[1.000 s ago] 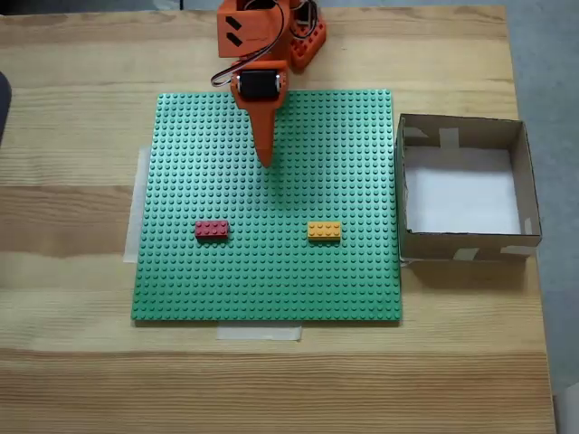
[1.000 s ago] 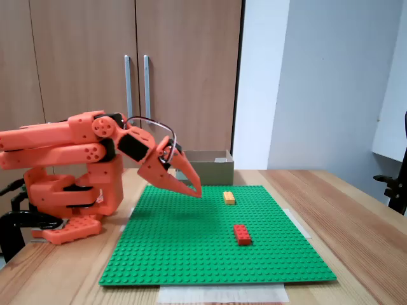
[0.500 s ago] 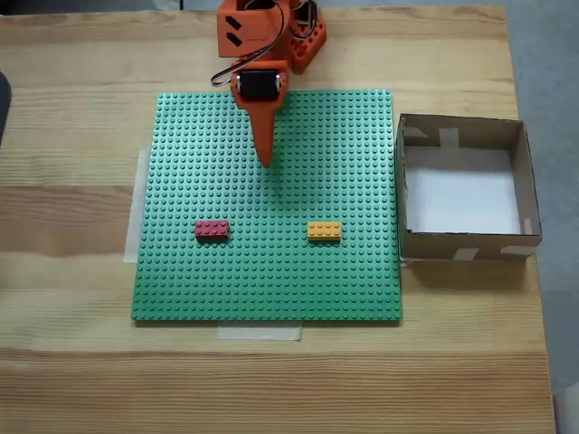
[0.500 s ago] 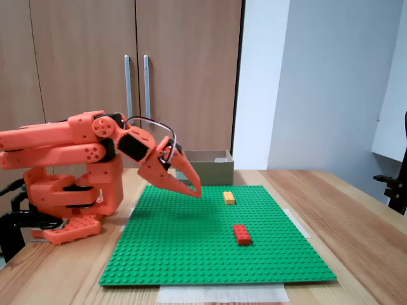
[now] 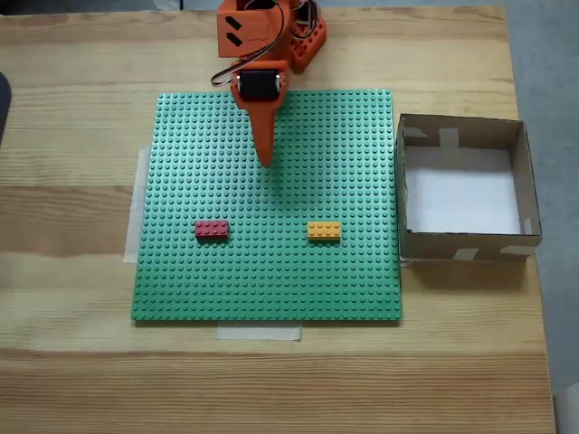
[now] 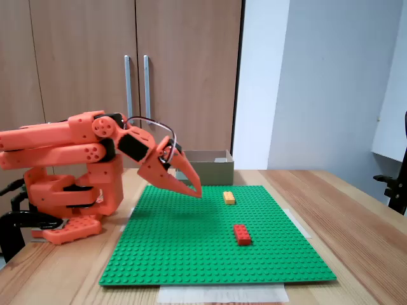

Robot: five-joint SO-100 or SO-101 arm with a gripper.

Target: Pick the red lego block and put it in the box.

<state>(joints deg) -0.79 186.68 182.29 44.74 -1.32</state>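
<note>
The red lego block (image 5: 212, 230) (image 6: 241, 234) lies on the green baseplate (image 5: 298, 280) (image 6: 191, 254), left of centre in the top-down fixed view. The box (image 5: 522, 181) (image 6: 206, 166), brown cardboard with a white bottom, stands off the plate's right edge in that view and holds nothing. My orange gripper (image 5: 265, 161) (image 6: 196, 190) hangs shut and empty just above the plate near its far edge, pointing toward the bricks, well short of the red block.
An orange-yellow brick (image 5: 324, 231) (image 6: 229, 197) sits on the plate between the red block and the box. The arm's orange base (image 5: 271, 32) (image 6: 70, 197) stands at the table's far edge. Wooden cupboard doors (image 6: 127, 76) rise behind the table.
</note>
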